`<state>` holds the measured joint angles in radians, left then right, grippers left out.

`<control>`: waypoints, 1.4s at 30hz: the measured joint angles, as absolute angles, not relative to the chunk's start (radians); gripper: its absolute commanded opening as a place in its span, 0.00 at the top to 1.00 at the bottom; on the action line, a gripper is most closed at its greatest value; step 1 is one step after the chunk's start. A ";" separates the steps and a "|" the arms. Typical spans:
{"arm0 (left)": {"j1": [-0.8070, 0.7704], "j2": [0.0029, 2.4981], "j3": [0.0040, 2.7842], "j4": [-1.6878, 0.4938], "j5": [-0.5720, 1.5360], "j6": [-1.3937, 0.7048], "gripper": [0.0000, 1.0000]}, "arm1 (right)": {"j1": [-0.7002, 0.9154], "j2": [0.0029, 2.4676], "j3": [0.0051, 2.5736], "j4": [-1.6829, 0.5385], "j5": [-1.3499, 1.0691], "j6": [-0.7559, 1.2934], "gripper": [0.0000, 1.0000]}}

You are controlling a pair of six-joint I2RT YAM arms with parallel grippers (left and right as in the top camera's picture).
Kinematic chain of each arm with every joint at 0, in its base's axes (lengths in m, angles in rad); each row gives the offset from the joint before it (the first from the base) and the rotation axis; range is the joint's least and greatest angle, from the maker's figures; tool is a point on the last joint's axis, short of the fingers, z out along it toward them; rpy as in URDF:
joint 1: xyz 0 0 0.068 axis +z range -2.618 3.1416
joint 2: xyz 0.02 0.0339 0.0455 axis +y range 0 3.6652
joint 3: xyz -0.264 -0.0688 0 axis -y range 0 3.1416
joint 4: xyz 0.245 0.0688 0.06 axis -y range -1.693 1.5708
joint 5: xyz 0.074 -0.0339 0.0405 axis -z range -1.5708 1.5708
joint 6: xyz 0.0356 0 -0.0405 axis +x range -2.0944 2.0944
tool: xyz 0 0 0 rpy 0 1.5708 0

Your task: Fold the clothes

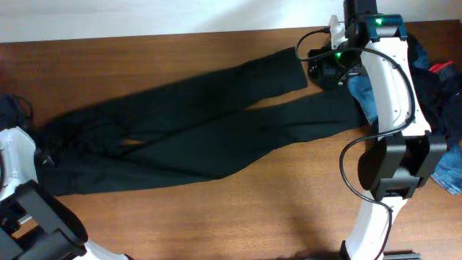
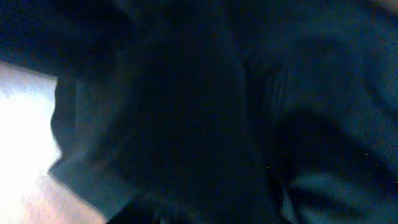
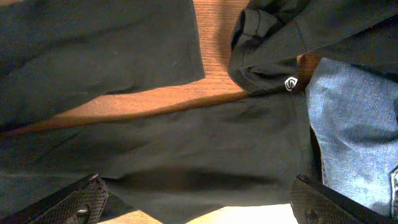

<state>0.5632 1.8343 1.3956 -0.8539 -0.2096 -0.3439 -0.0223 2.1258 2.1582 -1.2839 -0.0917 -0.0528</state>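
Right hand (image 3: 199,186), fingers (image 3: 74,202) wide apart, over one leg of black trousers (image 3: 186,155), blue jeans (image 3: 354,137) alongside.

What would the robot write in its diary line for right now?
black trousers: flat on table, unfolded | right tool: open, above a leg | left tool: open or shut cannot be told, dark fabric fills its camera

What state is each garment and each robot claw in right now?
Black trousers: unfolded, spread flat along the table, legs apart.
Blue jeans: bunched at the right end.
Red-and-grey piece: crumpled, mostly hidden.
Dark logo garment: crumpled beside the jeans.
Right gripper: open, above a trouser leg.
Left gripper: at the waist end; open or shut cannot be told.
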 measured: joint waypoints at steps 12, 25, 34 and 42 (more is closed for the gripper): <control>0.564 1.567 1.452 -1.249 -0.192 -0.345 0.71 | -0.022 2.126 2.158 -1.262 -0.092 -0.053 0.01; 0.563 1.494 1.455 -1.442 -0.191 -0.345 0.65 | -0.022 2.126 2.158 -1.270 -0.095 -0.053 0.01; 0.563 1.494 1.442 -1.241 -0.158 -0.348 0.29 | -0.022 2.126 2.158 -1.275 -0.099 -0.053 0.01; 0.527 1.530 1.417 -1.105 -0.076 -0.319 0.13 | -0.013 2.127 2.165 -1.305 -0.112 -0.067 0.01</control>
<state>0.5270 1.5299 1.4166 -1.1049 -0.0765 -0.3191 -0.0132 2.1273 2.1647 -1.3052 -0.1116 -0.0673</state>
